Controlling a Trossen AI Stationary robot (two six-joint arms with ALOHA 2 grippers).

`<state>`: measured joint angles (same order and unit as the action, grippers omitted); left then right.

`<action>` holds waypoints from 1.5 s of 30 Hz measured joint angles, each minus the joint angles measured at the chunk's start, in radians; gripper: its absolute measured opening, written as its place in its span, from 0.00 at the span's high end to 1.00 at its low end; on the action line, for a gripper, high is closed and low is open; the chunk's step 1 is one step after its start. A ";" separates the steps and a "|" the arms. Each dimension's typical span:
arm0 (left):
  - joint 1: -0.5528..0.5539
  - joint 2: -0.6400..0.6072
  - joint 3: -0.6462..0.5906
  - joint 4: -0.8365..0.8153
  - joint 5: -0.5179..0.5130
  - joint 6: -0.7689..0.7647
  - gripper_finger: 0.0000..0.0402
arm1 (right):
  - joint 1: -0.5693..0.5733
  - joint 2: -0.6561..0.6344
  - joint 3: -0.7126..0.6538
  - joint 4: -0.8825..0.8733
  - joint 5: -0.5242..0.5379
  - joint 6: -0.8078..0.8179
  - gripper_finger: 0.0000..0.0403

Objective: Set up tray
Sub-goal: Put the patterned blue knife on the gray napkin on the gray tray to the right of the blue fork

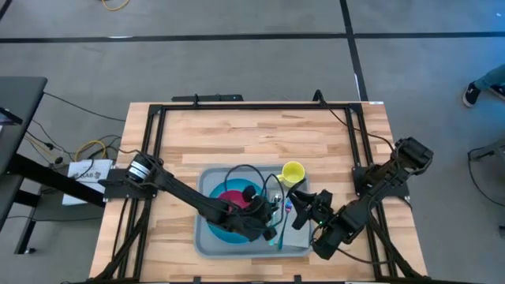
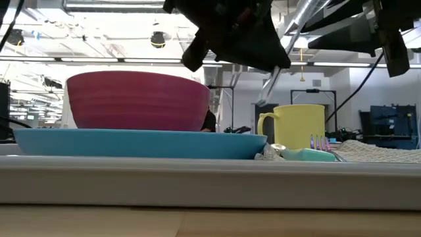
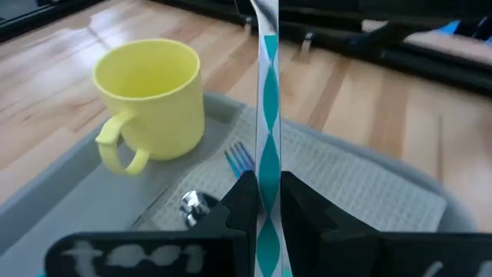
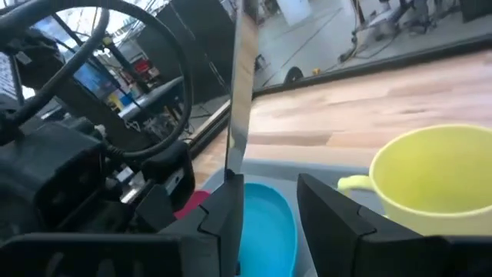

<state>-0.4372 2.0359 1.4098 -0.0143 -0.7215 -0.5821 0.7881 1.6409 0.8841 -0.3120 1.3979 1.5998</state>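
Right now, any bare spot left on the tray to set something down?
Hardly. The tray carries the blue plate, yellow mug and grey cloth, with both grippers over it. The wooden table behind the tray is bare.

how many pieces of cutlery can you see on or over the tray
3, perhaps more hidden. A teal-patterned utensil stands upright in the left gripper above the tray. A purple-tined fork and a silver spoon lie on the grey cloth beside the yellow mug.
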 joint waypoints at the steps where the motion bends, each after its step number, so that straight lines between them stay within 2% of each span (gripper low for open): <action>1: -0.001 0.009 0.022 -0.033 -0.008 -0.002 0.95 | 0.004 0.000 0.000 0.002 -0.007 0.004 0.71; 4: -0.003 0.014 0.058 -0.108 -0.012 -0.018 0.94 | 0.018 -0.002 0.000 0.007 -0.040 -0.001 0.71; 13: -0.013 0.011 0.062 -0.127 -0.068 -0.059 0.94 | 0.085 -0.002 0.000 0.008 -0.058 0.000 0.71; 17: -0.016 0.011 0.062 -0.126 -0.088 -0.094 0.94 | 0.094 -0.002 0.000 0.007 -0.004 -0.003 0.71; 20: -0.016 0.010 0.062 -0.125 -0.092 -0.111 0.94 | 0.068 -0.002 0.001 0.008 0.032 -0.004 0.71; 25: -0.014 0.010 0.062 -0.125 -0.098 -0.113 0.94 | 0.011 -0.002 0.001 0.021 0.024 -0.015 0.71; 35: 0.006 0.009 0.062 -0.130 -0.100 -0.109 0.94 | 0.003 -0.002 0.001 0.197 0.018 -0.228 0.71; 45: 0.006 0.009 0.062 -0.124 -0.097 -0.104 0.94 | -0.079 -0.002 0.001 0.208 0.017 -0.238 0.71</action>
<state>-0.4316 2.0449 1.4723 -0.1384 -0.8181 -0.6861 0.7092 1.6394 0.8852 -0.1036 1.4151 1.3613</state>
